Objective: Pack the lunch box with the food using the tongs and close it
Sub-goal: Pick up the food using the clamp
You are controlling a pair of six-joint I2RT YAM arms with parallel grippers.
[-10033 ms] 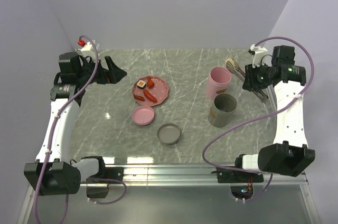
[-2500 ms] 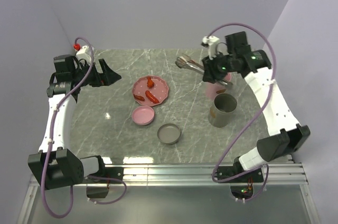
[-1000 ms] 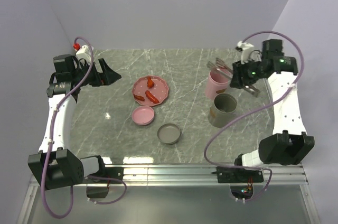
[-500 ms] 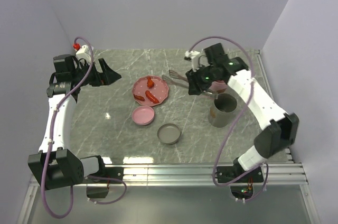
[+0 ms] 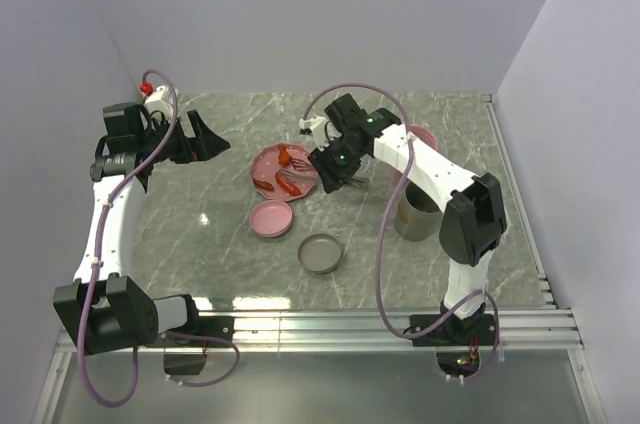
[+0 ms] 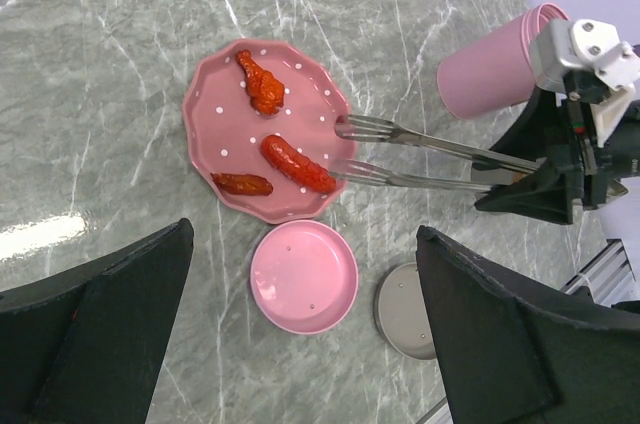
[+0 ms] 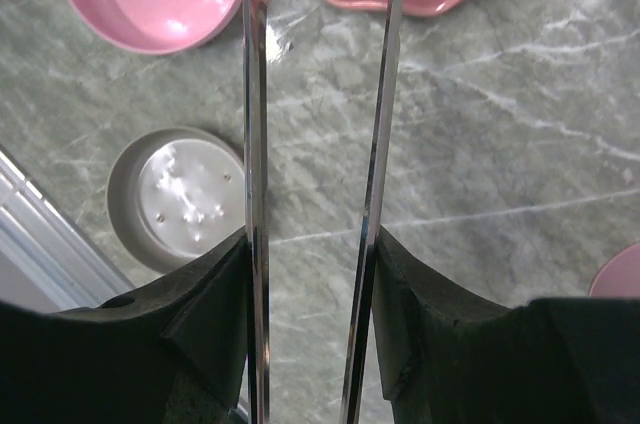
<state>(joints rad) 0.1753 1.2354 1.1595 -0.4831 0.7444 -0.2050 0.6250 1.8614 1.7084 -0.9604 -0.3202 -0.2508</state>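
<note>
The right tool (image 5: 335, 162) is clamped on the tongs (image 6: 430, 142). Their parted tips reach over the right edge of the dotted plate (image 6: 215, 134), just beside a sausage (image 6: 298, 164), I think to pinch it. The left tool (image 5: 208, 134) hangs wide apart at far left. The pink tub (image 6: 495, 64) and grey tub (image 5: 420, 216) stand to the right on the counter. I can read no writing.

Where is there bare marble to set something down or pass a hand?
Free: near-left grey marble tabletop, between the left arm and the shallow round pink lid; the far strip behind the flat pink dotted plate. Crowded: the middle, where the right gripper holds long silver metal tongs over the plate, round grey lid just nearer.
</note>
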